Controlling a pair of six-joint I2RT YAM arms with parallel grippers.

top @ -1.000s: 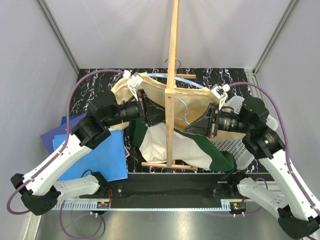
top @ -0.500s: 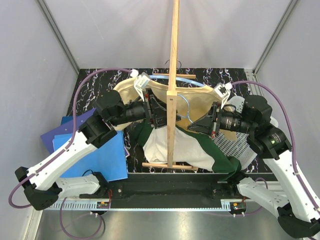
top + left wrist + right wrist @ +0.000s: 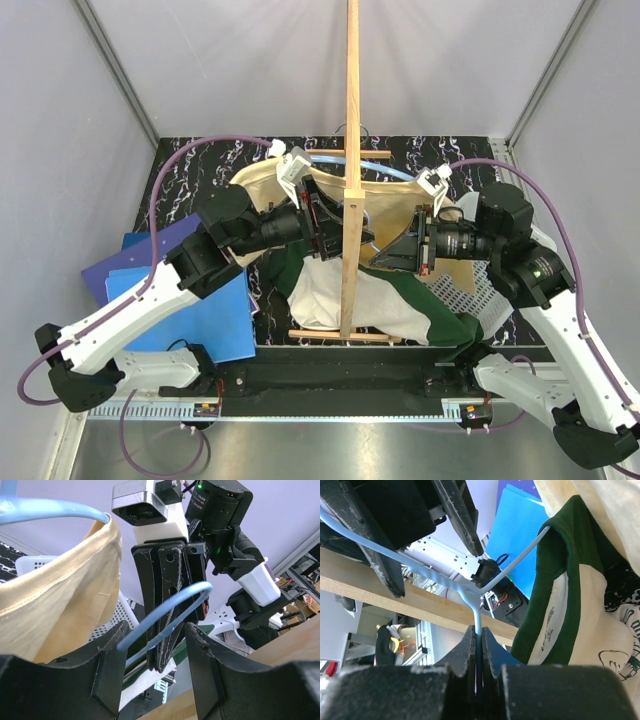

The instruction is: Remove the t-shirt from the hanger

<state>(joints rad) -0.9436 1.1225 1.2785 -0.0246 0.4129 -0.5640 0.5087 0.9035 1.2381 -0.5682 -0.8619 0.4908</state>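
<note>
Fabric of green-and-white t-shirt (image 3: 572,565) looks limp, light: grip its collar (image 3: 536,610). Right pincer (image 3: 479,632) clamps hanger (image 3: 470,594); left pincer (image 3: 156,645) is half open.

A tall wooden stand (image 3: 350,150) rises from the black marbled tabletop (image 3: 190,175). On the left a blue folder (image 3: 225,320) lies over a darker one (image 3: 147,248). A white perforated basket (image 3: 470,292) sits on the right.

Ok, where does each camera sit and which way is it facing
Top external: above and behind, looking down on the wooden stand; both arms show.
Left wrist: on the left arm, past its open left gripper to the blue hanger.
Right wrist: looking along the right gripper, shut on the hanger, beside the green-collared t-shirt.
Shared: both wrist views show the hanger.
</note>
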